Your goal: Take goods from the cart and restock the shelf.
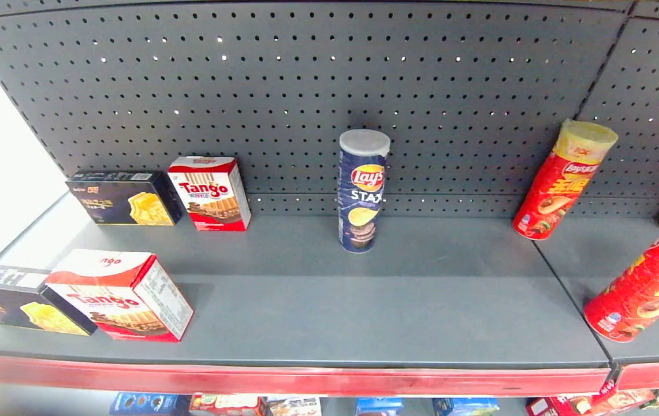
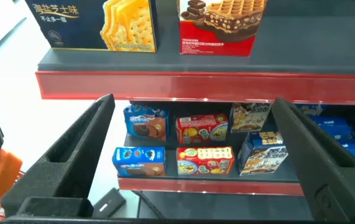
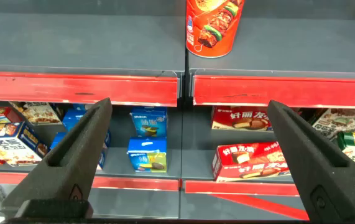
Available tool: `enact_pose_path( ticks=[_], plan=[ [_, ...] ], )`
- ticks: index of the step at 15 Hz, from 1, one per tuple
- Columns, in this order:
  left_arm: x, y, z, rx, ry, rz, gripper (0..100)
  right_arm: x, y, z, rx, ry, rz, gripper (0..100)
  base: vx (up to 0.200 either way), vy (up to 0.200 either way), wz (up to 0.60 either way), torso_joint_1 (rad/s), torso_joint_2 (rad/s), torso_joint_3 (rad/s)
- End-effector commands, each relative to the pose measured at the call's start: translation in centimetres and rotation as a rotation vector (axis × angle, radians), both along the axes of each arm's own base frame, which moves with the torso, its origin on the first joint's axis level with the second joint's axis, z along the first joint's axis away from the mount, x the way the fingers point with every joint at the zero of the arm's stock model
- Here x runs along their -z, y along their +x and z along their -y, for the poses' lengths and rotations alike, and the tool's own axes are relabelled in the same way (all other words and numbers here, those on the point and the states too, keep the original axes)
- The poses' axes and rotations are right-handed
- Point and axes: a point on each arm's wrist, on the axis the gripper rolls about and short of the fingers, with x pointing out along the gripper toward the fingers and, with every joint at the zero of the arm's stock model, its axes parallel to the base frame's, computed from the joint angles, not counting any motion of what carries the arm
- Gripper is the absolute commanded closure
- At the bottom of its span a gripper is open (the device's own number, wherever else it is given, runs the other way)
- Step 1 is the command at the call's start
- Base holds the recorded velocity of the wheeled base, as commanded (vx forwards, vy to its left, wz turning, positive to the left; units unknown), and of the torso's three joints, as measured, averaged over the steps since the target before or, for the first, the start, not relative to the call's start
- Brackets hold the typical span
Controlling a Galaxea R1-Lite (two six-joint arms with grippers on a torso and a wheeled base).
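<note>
Two grippers face the shelving, both spread open and holding nothing. Your left gripper has its black fingers wide apart; beyond them you see small blue and red snack boxes on a lower shelf. Your right gripper is equally wide apart, in front of lower shelves stocked with blue and red packs.

In the head view, the grey metal shelf with a red front strip backs onto a dark perforated panel. A tall blue chip can with a clear lid stands upright near the middle, towards the back. A red chip can with a yellow lid stands at the right rear, by the panel. A second red can sits on the neighbouring shelf section to the right, near its front.

At the left rear, a dark box picturing yellow crackers stands just beside a red-and-white wafer box. At the left front, another dark cracker box sits just beside another wafer box.
</note>
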Motion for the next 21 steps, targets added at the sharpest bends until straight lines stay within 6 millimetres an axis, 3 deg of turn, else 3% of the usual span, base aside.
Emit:
enact_pose_path(
  ticks=[1,16,21],
  plan=[
    [0.0,0.0,0.0,0.0,0.0,0.0,0,0.0,0.01,0.0,-0.001,-0.001,-0.002,0,0.0,0.0,0.0,0.0,0.0,0.0],
    [0.0,0.0,0.0,0.001,0.0,0.0,0,0.0,0.01,0.0,0.001,0.001,-0.002,0,0.0,0.0,0.56,0.003,0.0,0.003],
    [0.0,0.0,0.01,0.003,0.003,0.0,0,0.0,0.0,0.0,0.001,0.005,0.0,0,0.0,0.0,0.0,0.0,0.0,0.0]
  ],
)
